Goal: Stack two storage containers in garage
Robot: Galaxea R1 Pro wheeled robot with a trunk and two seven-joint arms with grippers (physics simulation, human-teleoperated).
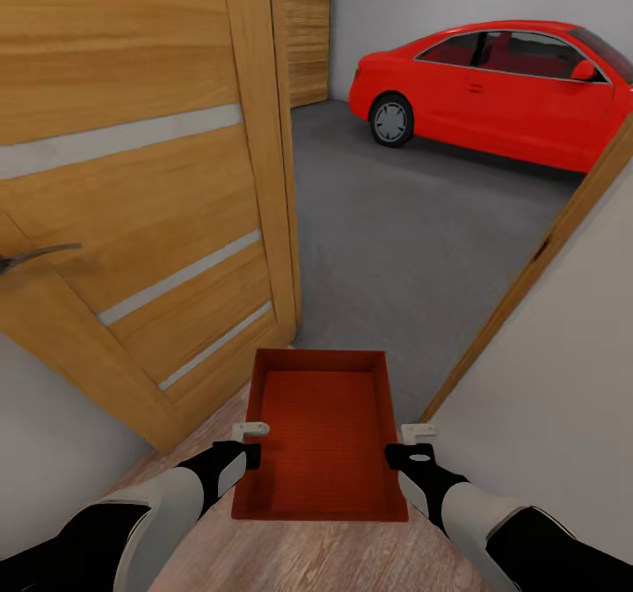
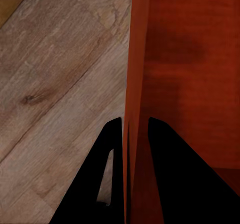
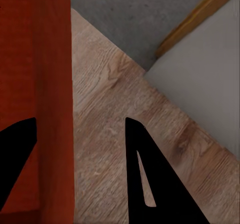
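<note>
Orange-red bin (image 1: pixel 321 434) with finely ribbed inside; beyond it, mottled dark grey concrete floor (image 1: pixel 413 249), a glossy red car (image 1: pixel 501 91), and an orange-brown door (image 1: pixel 149 179) with pale stripes.

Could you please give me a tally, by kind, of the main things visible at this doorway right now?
Orange-red storage container: 1
Wooden door with pale slits: 1
Red car: 1
Grippers: 2, the left gripper and the right gripper
Total: 5
</note>
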